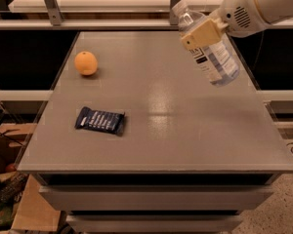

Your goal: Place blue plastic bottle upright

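Note:
The blue plastic bottle (pixel 211 52) is clear and ribbed, with a white cap at its upper left and a blue-and-white label. It hangs in the air above the grey table (pixel 185 130) at the back right, tilted with its cap up and to the left. My gripper (pixel 203 34), with tan fingers on a white arm coming in from the upper right, is shut on the bottle's upper part just below the neck.
An orange (pixel 86 63) sits at the table's back left. A flat dark-blue snack wrapper (pixel 100 120) lies at the front left. A metal rail and shelf posts run behind the table. Cardboard and clutter lie on the floor at the lower left.

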Robot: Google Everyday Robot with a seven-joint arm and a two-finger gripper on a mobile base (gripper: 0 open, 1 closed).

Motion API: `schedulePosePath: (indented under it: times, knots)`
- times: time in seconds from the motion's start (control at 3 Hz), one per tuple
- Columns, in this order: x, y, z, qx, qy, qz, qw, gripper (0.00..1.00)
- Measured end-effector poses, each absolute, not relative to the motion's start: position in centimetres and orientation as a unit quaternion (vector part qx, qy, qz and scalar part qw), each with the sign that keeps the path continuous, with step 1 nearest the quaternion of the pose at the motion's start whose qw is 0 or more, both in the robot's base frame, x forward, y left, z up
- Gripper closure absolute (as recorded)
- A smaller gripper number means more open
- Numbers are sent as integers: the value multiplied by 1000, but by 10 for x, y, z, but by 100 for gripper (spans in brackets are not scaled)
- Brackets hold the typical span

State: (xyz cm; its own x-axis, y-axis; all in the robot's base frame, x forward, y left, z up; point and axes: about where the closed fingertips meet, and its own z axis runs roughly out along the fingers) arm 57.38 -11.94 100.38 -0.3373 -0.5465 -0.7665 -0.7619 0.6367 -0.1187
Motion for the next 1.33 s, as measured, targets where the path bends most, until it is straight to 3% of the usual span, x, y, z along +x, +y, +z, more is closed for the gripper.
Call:
schedulePosePath:
  times: [1.33]
  knots:
    - [567,-78,995,-417,677,317,517,100]
